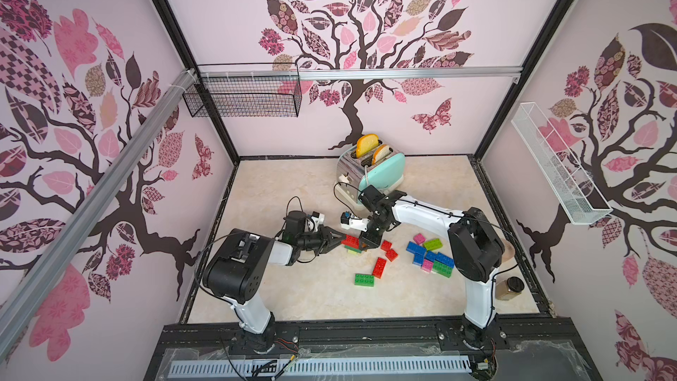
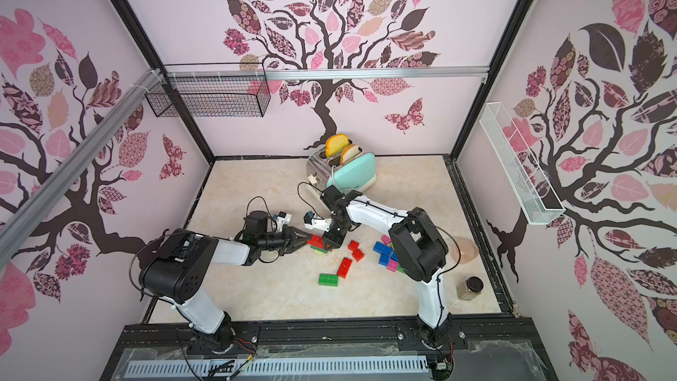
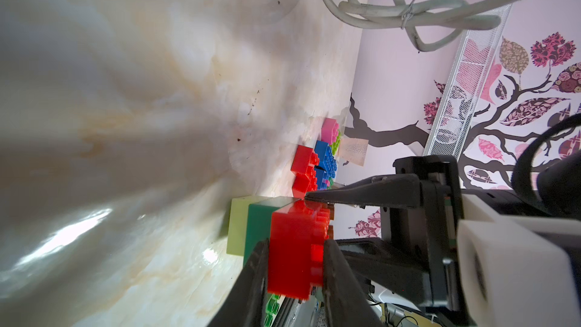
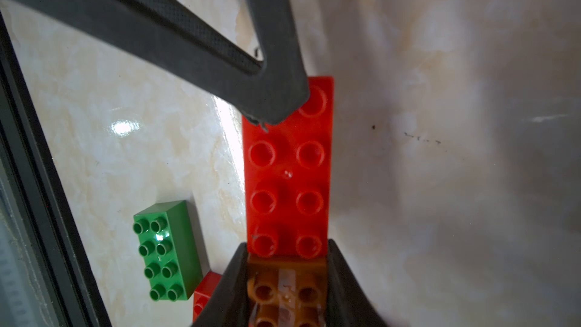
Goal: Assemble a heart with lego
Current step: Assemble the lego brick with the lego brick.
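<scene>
A red 2x4 lego brick [image 1: 350, 240] tops a small stack, over a green brick [image 3: 259, 224] and a lime one [image 3: 237, 228]. My left gripper [image 3: 295, 243] reaches in level from the left and is shut on the red brick's end [image 3: 295, 256]. From above, my right gripper [image 4: 287, 254] is shut on an amber see-through brick [image 4: 286, 290] that butts against the red brick's other end [image 4: 287, 168]. In both top views the two grippers, left [image 1: 342, 241] and right [image 1: 366, 245], meet over the stack. A left finger [image 4: 267, 89] covers one corner of the red brick.
Loose bricks lie to the right: a green 2x4 [image 1: 364, 279], a red 2x4 [image 1: 379, 267], two small red ones [image 1: 388, 250] and a blue, pink, lime and green cluster [image 1: 428, 256]. Behind stands a toaster [image 1: 372, 172] with its cord; a jar [image 1: 510, 287] sits far right.
</scene>
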{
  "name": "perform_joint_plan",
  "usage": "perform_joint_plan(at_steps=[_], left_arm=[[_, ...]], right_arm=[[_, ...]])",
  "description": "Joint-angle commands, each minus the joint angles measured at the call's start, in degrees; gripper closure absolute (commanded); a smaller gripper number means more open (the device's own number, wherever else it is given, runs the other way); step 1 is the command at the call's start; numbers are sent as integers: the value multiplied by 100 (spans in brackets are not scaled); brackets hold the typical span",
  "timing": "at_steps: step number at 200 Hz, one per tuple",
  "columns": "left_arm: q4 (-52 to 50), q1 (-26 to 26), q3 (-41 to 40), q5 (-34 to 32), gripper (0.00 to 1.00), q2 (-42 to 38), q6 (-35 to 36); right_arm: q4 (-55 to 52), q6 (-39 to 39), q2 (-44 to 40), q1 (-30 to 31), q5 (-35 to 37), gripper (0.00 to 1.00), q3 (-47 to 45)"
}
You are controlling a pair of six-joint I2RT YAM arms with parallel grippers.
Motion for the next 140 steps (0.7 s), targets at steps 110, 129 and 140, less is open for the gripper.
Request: perform_joint_plan(at_steps=[110, 129, 140], left_arm=[[65, -37, -144, 6, 70, 35, 55], [59, -34, -140, 6, 70, 41, 54], [60, -36, -145, 15, 70, 52, 54]], right_arm=[[906, 644, 8, 367, 423, 78, -445], [982, 802, 67, 435, 558, 78, -491], [1075, 846, 83, 486, 700, 78, -557]])
